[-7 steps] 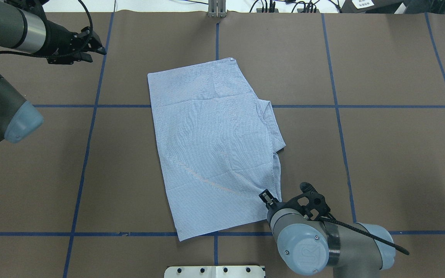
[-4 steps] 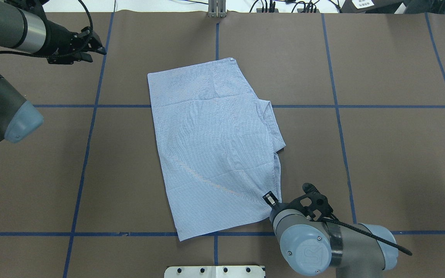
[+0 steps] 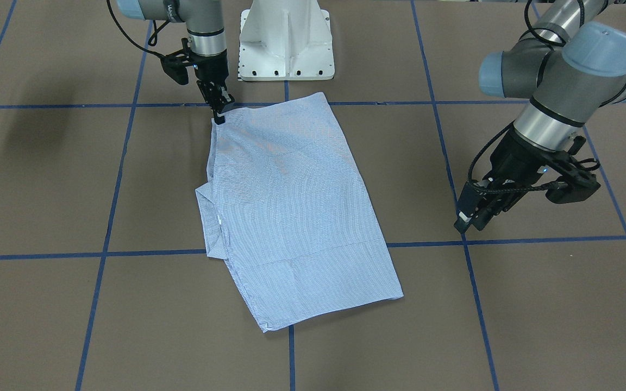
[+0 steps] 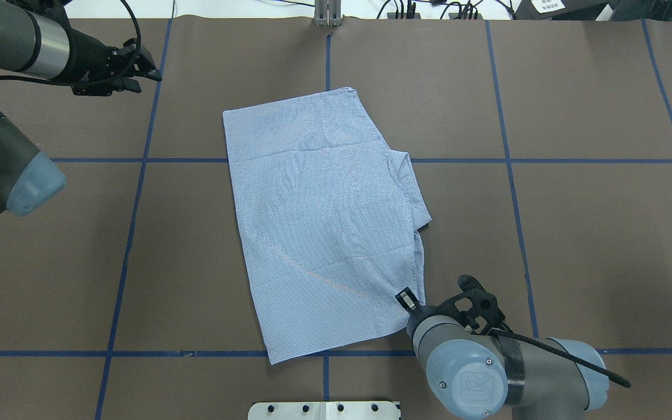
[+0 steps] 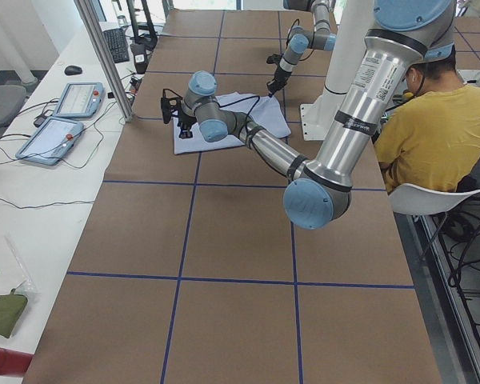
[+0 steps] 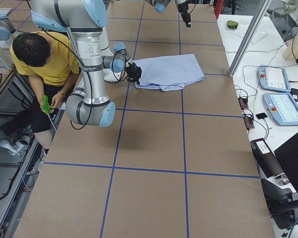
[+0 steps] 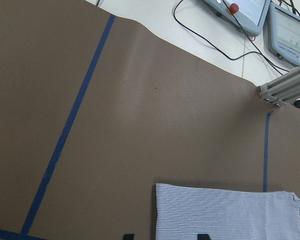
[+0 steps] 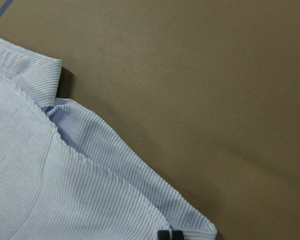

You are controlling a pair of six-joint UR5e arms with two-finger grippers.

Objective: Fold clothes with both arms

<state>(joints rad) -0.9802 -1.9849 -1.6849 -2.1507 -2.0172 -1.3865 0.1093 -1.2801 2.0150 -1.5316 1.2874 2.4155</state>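
The striped shirt point(image 4: 324, 227) lies folded into a long panel mid-table, its collar point(image 4: 412, 192) poking out on the right edge. My right gripper point(image 4: 409, 300) sits at the shirt's near right corner. In the right wrist view its fingertips point(image 8: 169, 234) are pressed together with the shirt point(image 8: 65, 190) edge between them. In the front-facing view the right gripper point(image 3: 219, 114) pinches that corner of the shirt point(image 3: 291, 206). My left gripper point(image 4: 146, 73) hovers over bare table, far left of the shirt. The left gripper point(image 7: 166, 237) is open and holds nothing, with the shirt point(image 7: 225, 212) ahead of it.
The white pedestal base point(image 3: 286, 38) stands at the table's near edge. A person in a yellow top point(image 6: 44, 59) sits behind the robot. Control tablets point(image 6: 283, 99) and cables lie past the far edge by an aluminium post point(image 5: 104, 56). Blue tape lines cross the brown table.
The right gripper's fingers have come together on the shirt's near right corner, and that arm has stayed in place. The left gripper has not moved.
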